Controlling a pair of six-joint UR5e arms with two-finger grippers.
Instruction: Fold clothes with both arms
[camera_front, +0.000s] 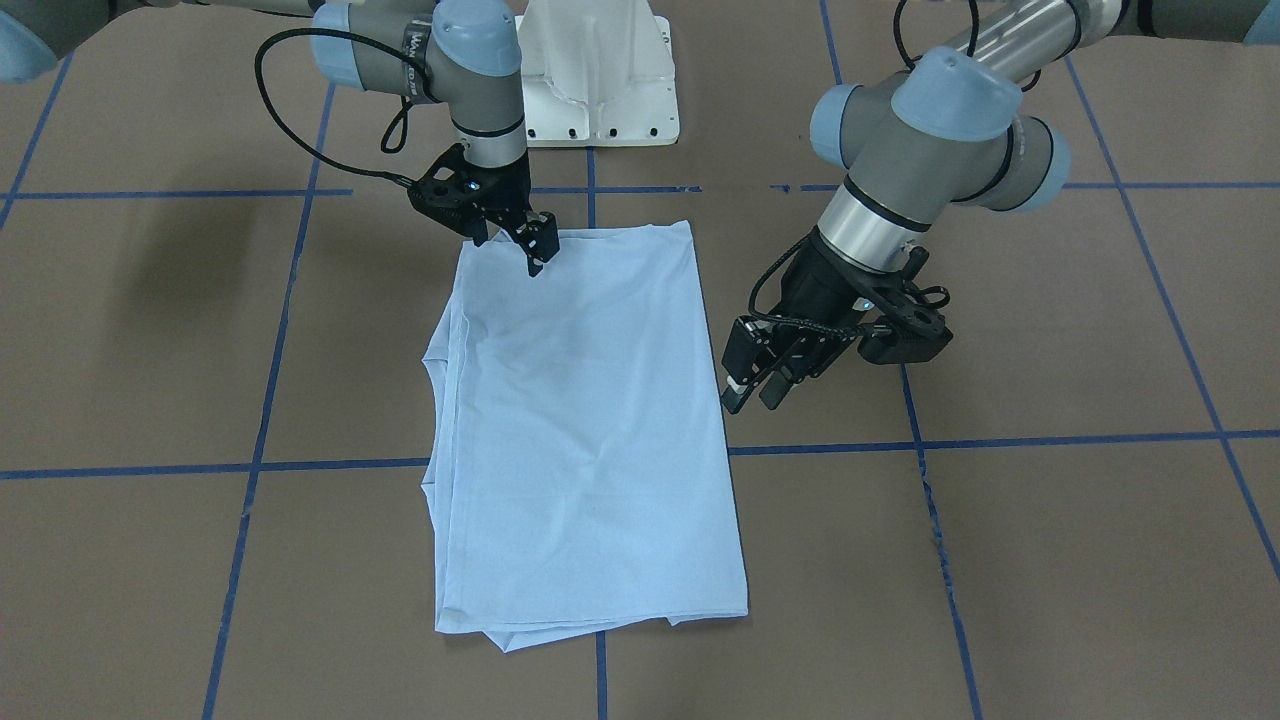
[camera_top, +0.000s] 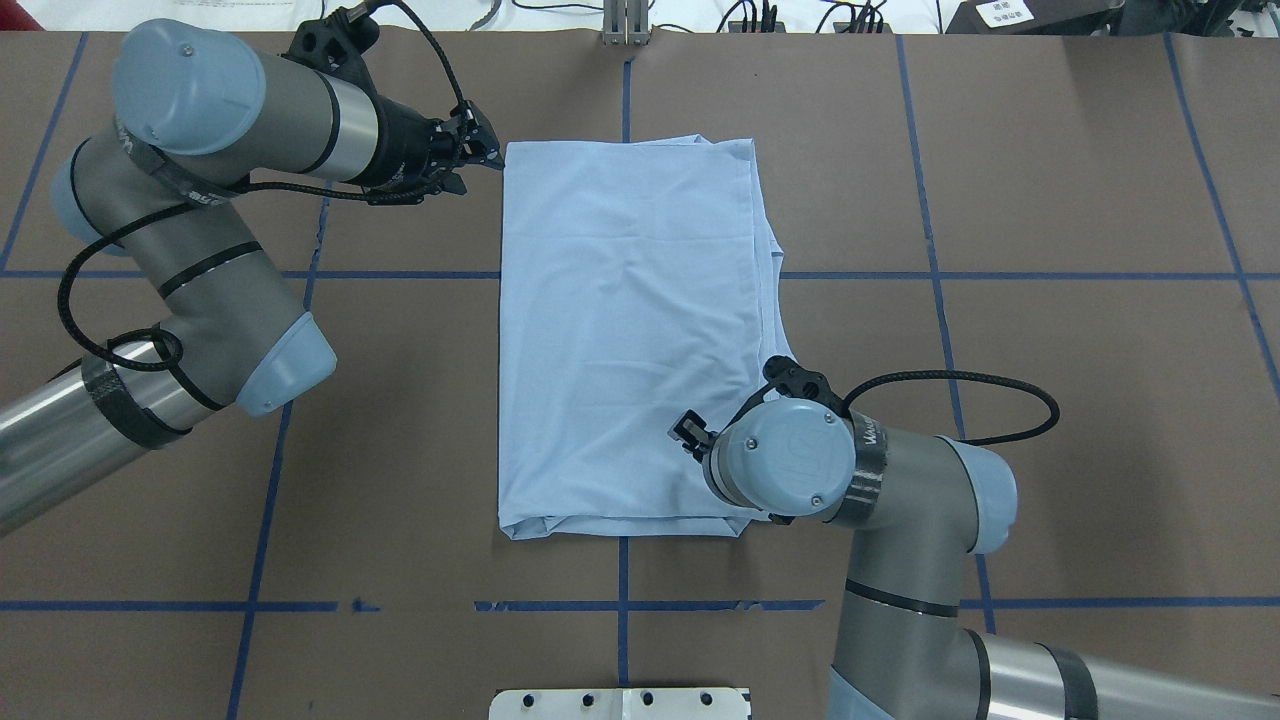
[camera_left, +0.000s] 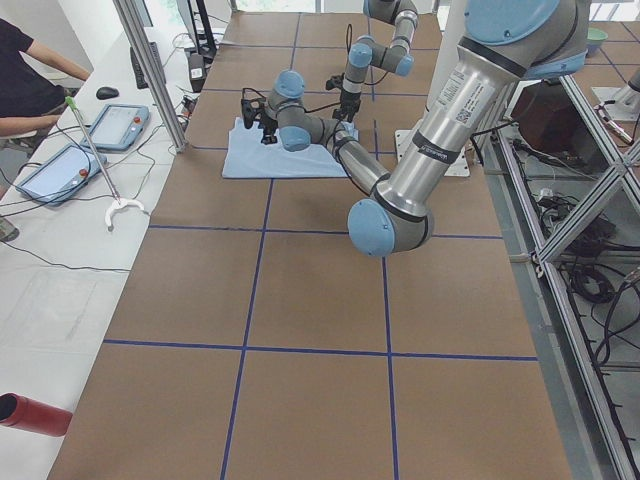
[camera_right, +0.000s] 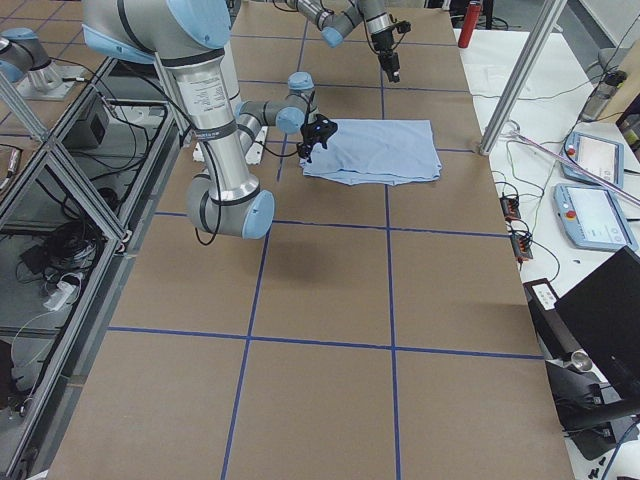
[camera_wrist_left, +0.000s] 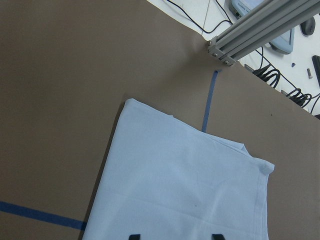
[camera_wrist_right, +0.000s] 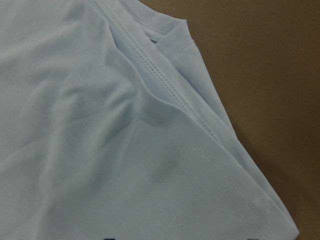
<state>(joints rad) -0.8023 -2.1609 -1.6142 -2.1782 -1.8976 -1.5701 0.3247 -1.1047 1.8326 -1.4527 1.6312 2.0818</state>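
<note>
Tabletop (camera_front: 1050, 560): left gripper (camera_front: 752, 397) beside T-shirt (camera_front: 590, 420); right gripper (camera_front: 507, 243) above.

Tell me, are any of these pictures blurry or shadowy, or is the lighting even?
Front-facing view: sharp, with a soft dark shadow on the brown table top and a faint one on the light blue folded T-shirt. Overhead view: even light, hardly any shadow. Right wrist view: very close, cloth slightly soft, no glare. Left wrist view: crisp.
</note>
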